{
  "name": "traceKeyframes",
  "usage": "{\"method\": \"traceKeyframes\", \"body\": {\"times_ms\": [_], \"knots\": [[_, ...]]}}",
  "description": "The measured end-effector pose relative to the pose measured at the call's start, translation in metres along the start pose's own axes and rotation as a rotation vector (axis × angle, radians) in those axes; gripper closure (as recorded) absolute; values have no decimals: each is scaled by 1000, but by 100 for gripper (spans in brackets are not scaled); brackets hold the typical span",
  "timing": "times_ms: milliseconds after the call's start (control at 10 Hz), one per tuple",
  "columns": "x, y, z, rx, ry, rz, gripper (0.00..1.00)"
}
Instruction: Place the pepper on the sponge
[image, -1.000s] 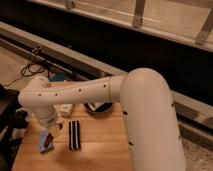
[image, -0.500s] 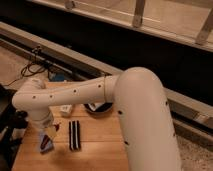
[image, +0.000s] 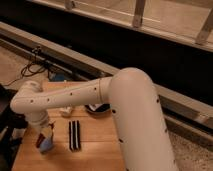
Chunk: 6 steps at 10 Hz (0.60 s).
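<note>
The light blue sponge (image: 47, 145) lies at the front left of the wooden table (image: 95, 142). A slim red-brown pepper (image: 40, 137) shows at the sponge's upper left edge, right under the gripper (image: 44, 129). The gripper hangs from the white arm (image: 65, 97), which bends down over the table's left side, and it sits directly above the sponge. I cannot make out whether the pepper rests on the sponge or is held just over it; the wrist hides part of both.
A black-and-white striped block (image: 74, 135) lies just right of the sponge. A dark bowl (image: 98, 107) and a small white object (image: 67, 111) sit farther back. Cables (image: 35, 62) run along the floor at the left. The arm's thick white link (image: 135, 125) covers the table's right side.
The arm has swung a little further over the table's left side. The gripper has come down slightly closer to the sponge, with the pepper under it.
</note>
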Motion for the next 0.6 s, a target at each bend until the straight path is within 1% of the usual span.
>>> {"method": "traceKeyframes", "body": {"times_ms": [100, 200, 300, 400, 500, 600], "knots": [[-7, -13, 9, 32, -7, -20, 99], [-11, -22, 16, 60, -13, -35, 99], [-11, -26, 20, 99, -27, -46, 99], [-9, -28, 23, 157, -52, -56, 99], [-8, -28, 23, 199, -80, -71, 96], [-7, -26, 24, 228, -112, -84, 85]]}}
